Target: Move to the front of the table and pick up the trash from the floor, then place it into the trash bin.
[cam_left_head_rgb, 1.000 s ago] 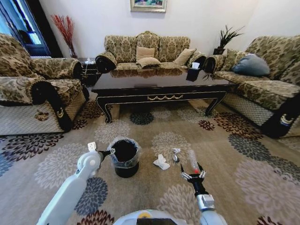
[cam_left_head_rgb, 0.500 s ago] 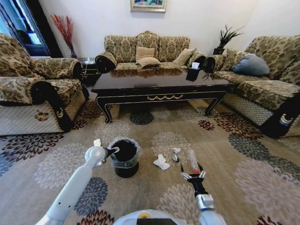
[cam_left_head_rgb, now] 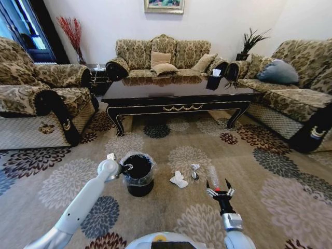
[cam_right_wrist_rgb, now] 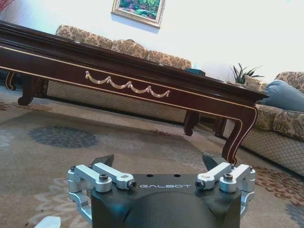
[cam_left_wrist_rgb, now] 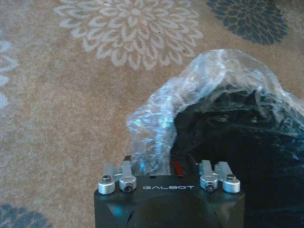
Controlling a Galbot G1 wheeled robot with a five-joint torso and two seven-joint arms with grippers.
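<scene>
Meanwhile, the left gripper (cam_left_head_rgb: 126, 167) is sitting at the near-left rim of the small round black trash bin (cam_left_head_rgb: 139, 176), its fingers closing on the crinkled clear plastic liner bag (cam_left_wrist_rgb: 190, 95) that is folded over the rim, as the left wrist view is showing from close above. The bin is standing on the beige carpeted floor (cam_left_head_rgb: 171, 140) patterned with large round flower medallions in brown, cream and dark blue, in front of the long, low, glossy dark-brown wooden coffee table (cam_left_head_rgb: 179, 96) with curved legs and a gold ornament along its front edge. To the right, the right gripper (cam_left_head_rgb: 218, 192) is hovering low over the carpet with its jaws spread wide and nothing between them, its black fingertips (cam_right_wrist_rgb: 103, 160) pointing toward the table. Just beyond those fingertips a small clear plastic bottle (cam_left_head_rgb: 213, 177) with a red part is lying on the floor. A crumpled white tissue (cam_left_head_rgb: 178, 180) is resting between the bin and the bottle, and tiny pale scraps (cam_left_head_rgb: 194, 167) are lying just behind it. Patterned olive-and-gold sofas (cam_left_head_rgb: 163, 57) are flanking the table on three sides, and a grey-blue cushion (cam_left_head_rgb: 278, 72) is lying on the right-hand one.
</scene>
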